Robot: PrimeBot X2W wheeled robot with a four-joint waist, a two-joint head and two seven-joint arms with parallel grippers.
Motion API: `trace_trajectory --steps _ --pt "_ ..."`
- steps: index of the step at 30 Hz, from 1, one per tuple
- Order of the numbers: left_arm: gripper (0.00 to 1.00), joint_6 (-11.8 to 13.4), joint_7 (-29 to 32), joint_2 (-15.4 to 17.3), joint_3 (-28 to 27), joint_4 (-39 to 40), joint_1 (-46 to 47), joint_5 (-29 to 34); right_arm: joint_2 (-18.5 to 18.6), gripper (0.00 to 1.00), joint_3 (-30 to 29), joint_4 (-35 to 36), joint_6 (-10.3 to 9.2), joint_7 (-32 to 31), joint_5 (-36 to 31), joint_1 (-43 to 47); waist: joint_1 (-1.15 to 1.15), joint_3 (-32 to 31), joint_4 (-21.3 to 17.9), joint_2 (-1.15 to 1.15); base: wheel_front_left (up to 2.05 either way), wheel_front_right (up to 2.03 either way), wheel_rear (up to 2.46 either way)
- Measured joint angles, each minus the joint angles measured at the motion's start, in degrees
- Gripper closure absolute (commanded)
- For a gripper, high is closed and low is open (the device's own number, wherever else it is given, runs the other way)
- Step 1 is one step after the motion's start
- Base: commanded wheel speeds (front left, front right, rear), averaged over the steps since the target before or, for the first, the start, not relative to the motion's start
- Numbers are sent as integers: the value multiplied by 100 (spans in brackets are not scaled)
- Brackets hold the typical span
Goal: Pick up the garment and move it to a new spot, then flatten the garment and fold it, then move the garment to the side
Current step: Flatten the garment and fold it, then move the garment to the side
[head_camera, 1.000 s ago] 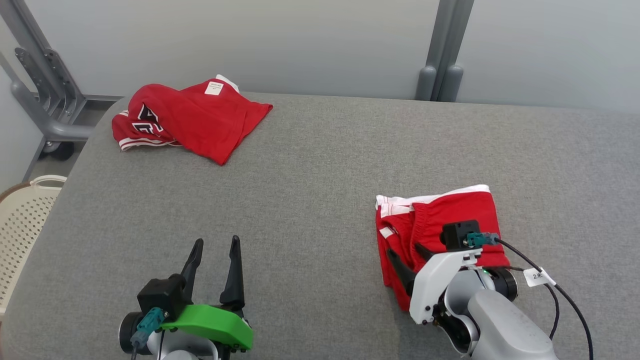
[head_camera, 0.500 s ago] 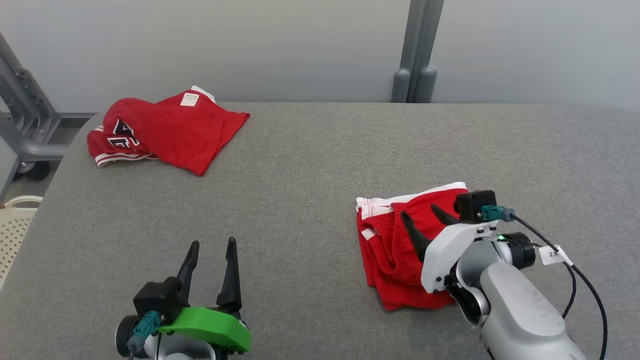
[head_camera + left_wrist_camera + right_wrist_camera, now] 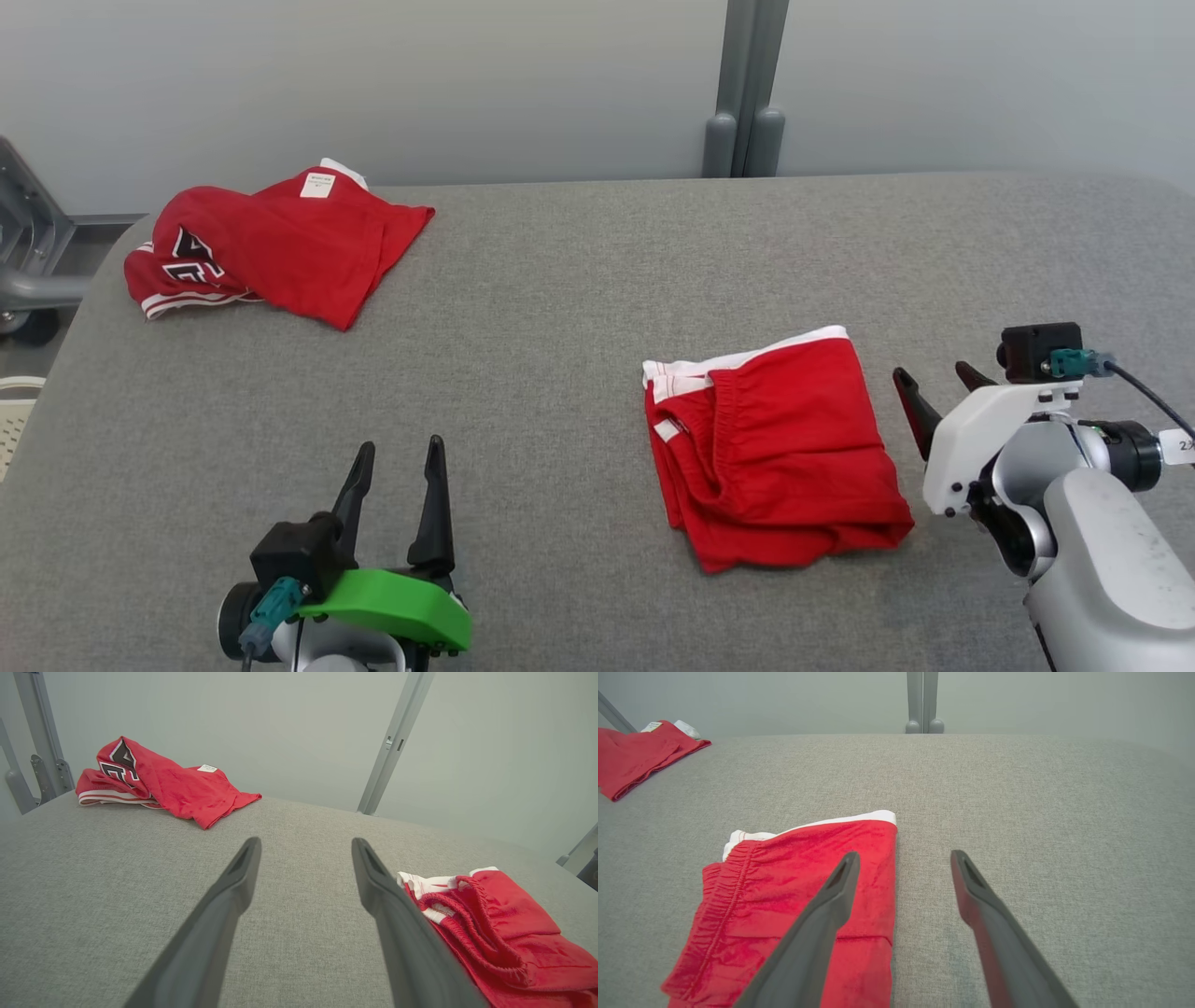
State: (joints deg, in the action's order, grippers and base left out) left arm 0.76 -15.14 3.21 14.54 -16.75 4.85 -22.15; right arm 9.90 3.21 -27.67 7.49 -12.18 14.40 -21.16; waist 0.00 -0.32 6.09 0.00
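A folded red garment [image 3: 775, 457] with white trim lies flat on the right half of the grey table [image 3: 560, 308]; it also appears in the left wrist view [image 3: 504, 933] and the right wrist view [image 3: 794, 891]. My right gripper [image 3: 934, 373] stands open just right of it, off the cloth, with nothing between its fingers [image 3: 904, 855]. A second red garment [image 3: 271, 243] with a black and white print lies crumpled at the far left corner [image 3: 177, 786] [image 3: 635, 751]. My left gripper [image 3: 400, 446] is open and empty near the front edge [image 3: 306, 842].
A grey post [image 3: 744, 112] rises behind the table's far edge against a pale wall. A grey metal frame [image 3: 28, 252] stands off the left end. A cream perforated basket [image 3: 11, 411] sits below the left edge.
My right gripper has drawn back from over the folded garment to its right side, leaving it on the table. The head camera has turned, shifting the whole picture leftward. The left gripper stays put.
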Motion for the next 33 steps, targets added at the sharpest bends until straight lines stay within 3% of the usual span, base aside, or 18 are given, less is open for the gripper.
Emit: trace_trajectory --steps 10,14,26,27,28,29,30,31,33 --pt "0 3 1 5 42 25 154 18 487 0 283 -201 0 -873 1165 -131 0 248 238 0 0 0 0" --pt "0 8 1 20 46 23 220 20 746 0 477 -444 -1 -995 1644 -273 0 362 382 0 0 0 0" --pt "0 10 1 32 49 36 381 27 1050 0 1046 -1134 -1 -1289 2733 -626 0 688 747 0 0 0 0" --pt "0 12 1 32 46 43 381 27 1061 36 1106 -1147 0 -1287 2773 -645 0 708 760 0 0 0 0" --pt "0 24 1 32 45 58 381 29 1078 55 1163 -1163 -1 -1263 2816 -666 0 726 771 0 0 0 0" --pt "0 24 1 32 40 73 382 33 1095 64 1221 -1179 -1 -1243 2856 -692 0 741 775 0 0 0 0" --pt "0 25 1 31 36 89 383 35 1115 64 1283 -1181 -1 -1204 2895 -722 0 753 775 0 0 0 0" --pt "0 25 1 30 35 104 389 36 1127 100 1336 -1182 -1 -1156 2918 -749 0 761 767 0 0 0 0" --pt "0 25 1 27 35 153 398 57 1154 100 1448 -1207 0 -1037 2950 -799 0 775 739 0 0 0 0"
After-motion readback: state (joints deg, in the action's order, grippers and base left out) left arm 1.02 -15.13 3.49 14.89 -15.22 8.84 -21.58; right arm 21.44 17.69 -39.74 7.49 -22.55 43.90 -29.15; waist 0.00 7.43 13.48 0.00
